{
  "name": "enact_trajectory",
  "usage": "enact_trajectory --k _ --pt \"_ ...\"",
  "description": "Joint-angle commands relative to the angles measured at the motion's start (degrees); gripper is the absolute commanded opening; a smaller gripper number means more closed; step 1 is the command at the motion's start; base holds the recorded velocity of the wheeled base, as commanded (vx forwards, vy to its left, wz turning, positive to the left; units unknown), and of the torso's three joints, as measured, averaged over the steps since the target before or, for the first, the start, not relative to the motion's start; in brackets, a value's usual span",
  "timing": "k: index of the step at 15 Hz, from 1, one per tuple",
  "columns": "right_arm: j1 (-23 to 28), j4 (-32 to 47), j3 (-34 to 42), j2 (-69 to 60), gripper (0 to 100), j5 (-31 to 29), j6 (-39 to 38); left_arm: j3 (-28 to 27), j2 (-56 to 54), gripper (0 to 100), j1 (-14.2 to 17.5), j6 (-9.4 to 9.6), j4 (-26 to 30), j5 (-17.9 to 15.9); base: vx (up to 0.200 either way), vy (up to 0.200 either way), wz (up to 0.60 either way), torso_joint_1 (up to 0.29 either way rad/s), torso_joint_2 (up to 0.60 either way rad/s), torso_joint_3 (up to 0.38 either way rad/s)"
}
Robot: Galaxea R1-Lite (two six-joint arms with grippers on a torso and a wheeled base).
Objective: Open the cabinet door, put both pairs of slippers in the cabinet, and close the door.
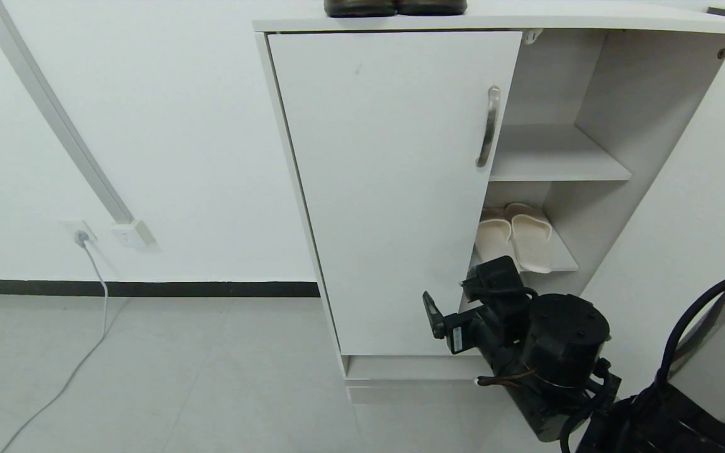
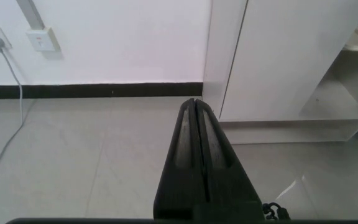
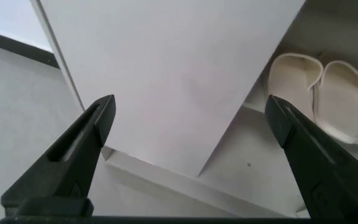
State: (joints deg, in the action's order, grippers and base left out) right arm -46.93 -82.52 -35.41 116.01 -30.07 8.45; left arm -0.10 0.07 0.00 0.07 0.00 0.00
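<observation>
The white cabinet (image 1: 494, 24) has its left door (image 1: 394, 189) closed and its right door (image 1: 683, 214) swung open. One pair of white slippers (image 1: 517, 236) lies side by side on the lower shelf, also seen as white slippers (image 3: 319, 90) in the right wrist view. A dark pair of slippers (image 1: 394, 6) rests on the cabinet top. My right gripper (image 1: 460, 296) hangs open and empty in front of the closed door's lower right corner, below the slippers; its fingers straddle the door's edge (image 3: 189, 102). My left gripper (image 2: 194, 106) is shut, empty, low over the floor, facing the cabinet base.
A metal handle (image 1: 490, 126) runs down the closed door's right side. An empty upper shelf (image 1: 551, 154) sits above the slippers. On the wall to the left are a socket with a grey cable (image 1: 82, 238) and a slanted conduit (image 1: 54, 107). Open grey floor (image 1: 180, 377) lies left of the cabinet.
</observation>
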Motion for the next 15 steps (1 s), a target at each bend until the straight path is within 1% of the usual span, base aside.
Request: enact_trajectory --k 1,8,9,15 --pt "-0.09 -0.19 -0.09 0.80 100 0.02 0.08 0.01 0.01 0 0.00 0.01 0.00 0.00 0.000 0.000 0.00 0.000 0.00 0.000" --pt "-0.35 -0.27 -0.09 0.80 100 0.10 0.34 0.01 0.01 0 0.00 0.19 0.00 0.09 0.000 0.000 0.00 0.000 0.00 0.000" --pt "-0.35 -0.27 -0.01 0.71 100 0.89 0.43 0.01 0.01 0 0.00 0.19 0.00 0.09 0.000 0.000 0.00 0.002 0.00 0.100" --pt "-0.35 -0.27 0.08 0.80 100 1.07 0.43 0.01 0.01 0 0.00 0.19 0.00 0.09 0.000 0.000 0.00 0.005 0.00 0.185"
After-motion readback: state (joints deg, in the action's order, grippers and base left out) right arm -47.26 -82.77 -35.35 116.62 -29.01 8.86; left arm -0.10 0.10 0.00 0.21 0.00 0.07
